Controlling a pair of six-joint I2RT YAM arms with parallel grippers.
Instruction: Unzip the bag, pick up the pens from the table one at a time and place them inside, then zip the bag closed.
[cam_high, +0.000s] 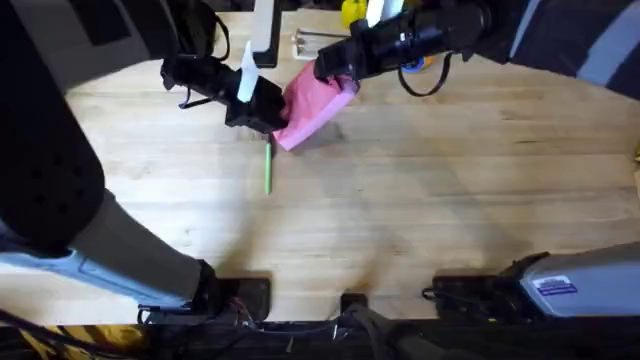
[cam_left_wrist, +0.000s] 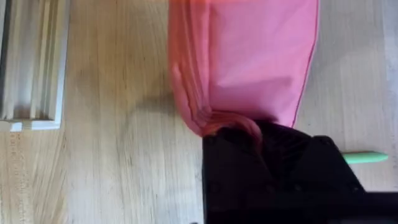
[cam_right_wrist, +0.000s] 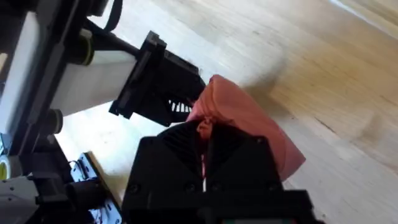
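The pink bag (cam_high: 312, 105) is lifted at a tilt over the far middle of the table (cam_high: 420, 200), held at both ends. My left gripper (cam_high: 262, 116) is shut on its lower near end; in the left wrist view the pink fabric (cam_left_wrist: 249, 62) runs into the black fingers (cam_left_wrist: 273, 168). At the bag's upper far end my right gripper (cam_high: 338, 76) is shut on a bunched bit of the bag (cam_right_wrist: 249, 118), just above its own fingers (cam_right_wrist: 205, 165). One green pen (cam_high: 267, 168) lies on the wood just in front of the bag; its tip (cam_left_wrist: 367, 158) shows beside the left finger.
A white post (cam_high: 262, 30), a clear item (cam_high: 305, 42) and a yellow object (cam_high: 352, 12) stand at the table's far edge behind the bag. An aluminium rail (cam_left_wrist: 31, 62) lies to one side. The left arm's gripper (cam_right_wrist: 161, 87) is close to the right one.
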